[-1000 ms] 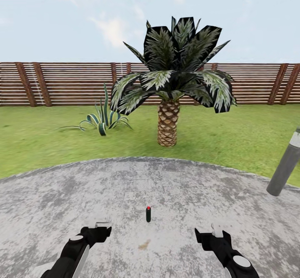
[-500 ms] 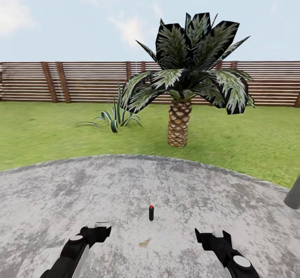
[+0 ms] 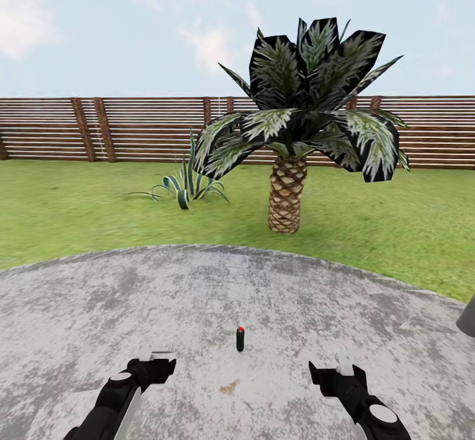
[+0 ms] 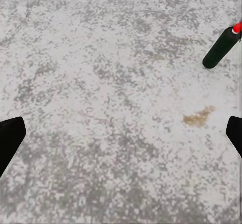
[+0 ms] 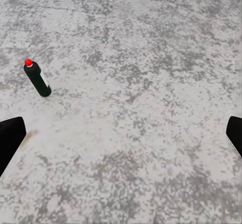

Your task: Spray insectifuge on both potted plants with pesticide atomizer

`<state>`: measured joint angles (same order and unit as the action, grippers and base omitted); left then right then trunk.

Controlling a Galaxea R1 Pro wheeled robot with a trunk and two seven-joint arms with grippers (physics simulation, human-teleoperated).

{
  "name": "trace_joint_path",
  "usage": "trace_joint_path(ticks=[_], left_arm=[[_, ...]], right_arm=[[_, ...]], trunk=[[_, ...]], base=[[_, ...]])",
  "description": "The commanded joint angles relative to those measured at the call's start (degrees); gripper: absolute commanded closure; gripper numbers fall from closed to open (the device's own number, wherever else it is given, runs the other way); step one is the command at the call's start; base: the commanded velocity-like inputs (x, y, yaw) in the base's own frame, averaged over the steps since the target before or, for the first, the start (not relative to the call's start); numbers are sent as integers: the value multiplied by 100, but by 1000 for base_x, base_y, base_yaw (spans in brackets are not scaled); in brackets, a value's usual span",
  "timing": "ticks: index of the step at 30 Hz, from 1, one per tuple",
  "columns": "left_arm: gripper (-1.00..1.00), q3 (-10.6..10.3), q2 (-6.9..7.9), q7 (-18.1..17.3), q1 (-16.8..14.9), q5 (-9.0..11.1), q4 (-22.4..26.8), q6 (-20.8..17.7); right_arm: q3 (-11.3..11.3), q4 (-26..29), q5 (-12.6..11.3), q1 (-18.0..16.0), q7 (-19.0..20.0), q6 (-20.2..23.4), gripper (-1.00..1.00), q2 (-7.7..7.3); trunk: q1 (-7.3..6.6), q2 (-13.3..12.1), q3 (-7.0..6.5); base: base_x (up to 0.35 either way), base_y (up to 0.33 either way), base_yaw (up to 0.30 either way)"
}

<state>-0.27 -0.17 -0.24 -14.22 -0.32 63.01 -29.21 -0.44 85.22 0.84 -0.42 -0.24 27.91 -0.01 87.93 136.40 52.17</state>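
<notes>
A slim dark green bottle with a red cap (image 3: 240,339) stands upright on the mottled grey stone paving (image 3: 218,288), between and just ahead of both arms. The left gripper (image 3: 160,355) and the right gripper (image 3: 343,361) hover low over the paving; each has its fingers spread wide, holding and touching nothing. Beyond lie a green lawn (image 3: 79,209), a dark-leaved palm (image 3: 297,110) and a brown slatted fence (image 3: 132,126).

We saw a round grey stone slab (image 3: 198,295) in the lawn (image 3: 79,209), with a dark red-capped bottle (image 3: 240,339) standing upright on it.
</notes>
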Motion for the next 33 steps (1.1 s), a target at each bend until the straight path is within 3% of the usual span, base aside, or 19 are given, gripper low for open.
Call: trace_joint_path(ticks=[1,12,33], left_arm=[[-100,0,-1,-3,-2,-5,9,-32],[-100,0,-1,2,-2,-11,4,-32],[-100,0,-1,32,-2,-3,9,-32]], right_arm=[[0,6,9,-3,-2,30,-100,-1],[0,6,6,-4,-2,30,-100,-8],[0,8,9,-2,-2,30,-100,-8]], trunk=[[1,2,7],[1,2,42],[1,2,114]], base=[[178,-211,67],[161,-268,227],[6,-189,255]])
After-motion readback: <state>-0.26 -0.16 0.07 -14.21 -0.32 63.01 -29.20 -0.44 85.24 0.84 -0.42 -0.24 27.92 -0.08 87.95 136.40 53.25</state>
